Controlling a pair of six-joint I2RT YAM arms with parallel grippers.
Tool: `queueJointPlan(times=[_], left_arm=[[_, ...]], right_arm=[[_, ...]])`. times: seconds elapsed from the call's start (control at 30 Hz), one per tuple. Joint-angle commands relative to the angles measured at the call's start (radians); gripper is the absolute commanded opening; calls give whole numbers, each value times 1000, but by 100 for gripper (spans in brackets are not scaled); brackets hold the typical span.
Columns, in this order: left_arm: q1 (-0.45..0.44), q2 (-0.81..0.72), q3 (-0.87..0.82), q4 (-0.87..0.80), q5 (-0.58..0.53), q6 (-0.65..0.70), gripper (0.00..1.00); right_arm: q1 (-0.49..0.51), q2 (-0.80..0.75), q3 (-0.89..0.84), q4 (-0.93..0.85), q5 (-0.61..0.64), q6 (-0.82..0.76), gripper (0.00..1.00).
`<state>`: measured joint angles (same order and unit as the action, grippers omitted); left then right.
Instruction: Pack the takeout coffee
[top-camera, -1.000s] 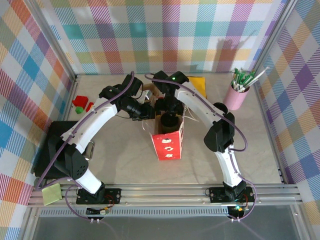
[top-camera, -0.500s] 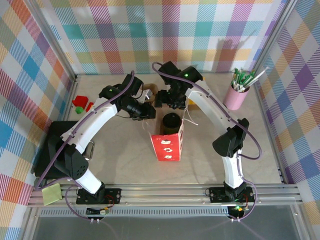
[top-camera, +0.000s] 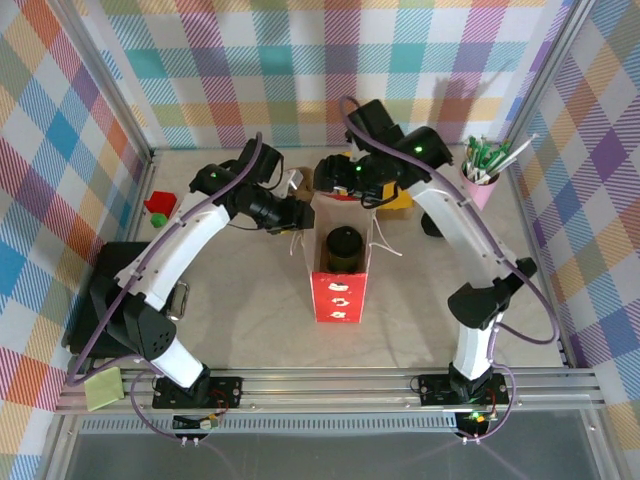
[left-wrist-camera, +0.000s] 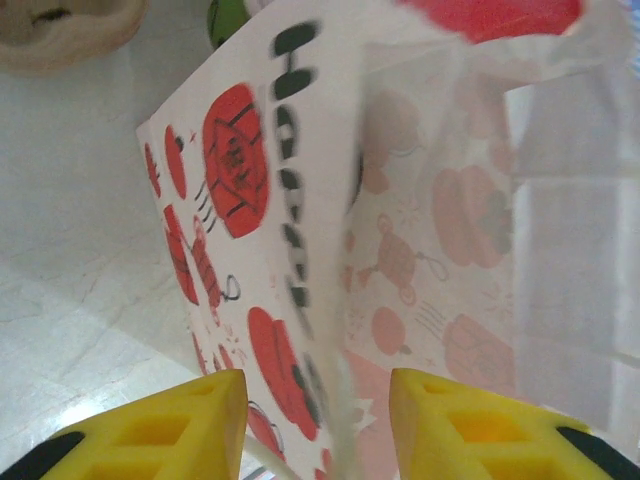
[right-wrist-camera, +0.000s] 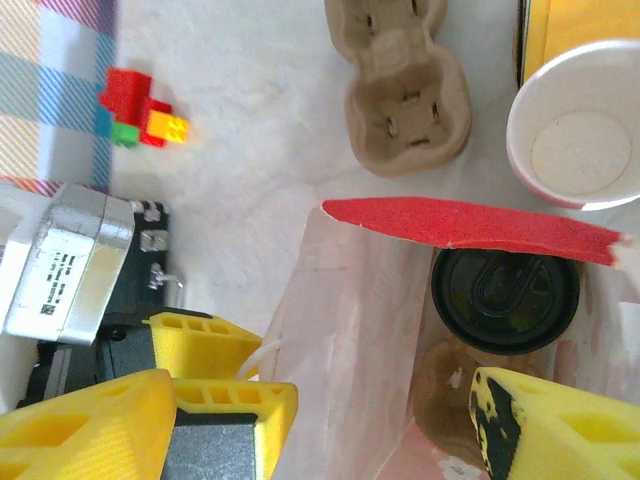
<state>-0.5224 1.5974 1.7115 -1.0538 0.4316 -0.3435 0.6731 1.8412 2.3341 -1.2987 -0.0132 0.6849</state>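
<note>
the takeout coffee (top-camera: 343, 247), capped with a black lid, stands inside the upright red-and-white paper bag (top-camera: 340, 295) at mid-table. the left gripper (left-wrist-camera: 318, 400) has its jaws parted astride the bag's edge. the right gripper (right-wrist-camera: 320, 425) hangs over the bag's mouth, spread wide and empty.

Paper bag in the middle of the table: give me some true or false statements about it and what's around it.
1. The paper bag stands upright. True.
2. A black-lidded cup sits inside it. True.
3. The right claw grips that cup. False: it is open and holds nothing.
4. The pulp carrier is inside the bag. False: it lies on the table beside the bag.
5. The left claw straddles the bag's wall. True.
</note>
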Motion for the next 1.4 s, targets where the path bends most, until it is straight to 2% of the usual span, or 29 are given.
queueJointPlan(times=[0.0,0.17,0.37,0.53,0.7,0.8,0.87,0.97,1.03,1.2,1.37], left_arm=[[-4,-33,91,-55,-13,11,44],[27,-42,172,-80,-25,20,46],[106,-58,211,-64,-80,16,47],[177,-101,118,36,-186,-41,47],[199,-166,-60,261,-339,-106,48],[199,-151,-98,339,-398,-117,48],[199,-137,-119,404,-385,-111,49],[192,-97,-125,440,-397,-81,50],[181,-50,-83,434,-402,-47,50],[135,88,74,369,-382,53,50],[83,206,225,279,-296,113,49]], right_arm=[[-33,-67,17,47,8,23,78],[-77,-142,-53,83,57,2,78],[-199,-260,-242,159,52,21,77],[-277,-332,-445,271,37,36,77],[-364,-311,-574,384,-37,-31,77],[-401,-261,-537,381,-40,-148,78],[-427,-242,-529,382,-46,-207,80],[-496,-214,-535,413,-107,-227,81],[-532,-182,-518,422,-146,-247,80],[-553,-92,-410,411,-144,-319,80],[-560,-10,-295,394,-237,-339,80]])
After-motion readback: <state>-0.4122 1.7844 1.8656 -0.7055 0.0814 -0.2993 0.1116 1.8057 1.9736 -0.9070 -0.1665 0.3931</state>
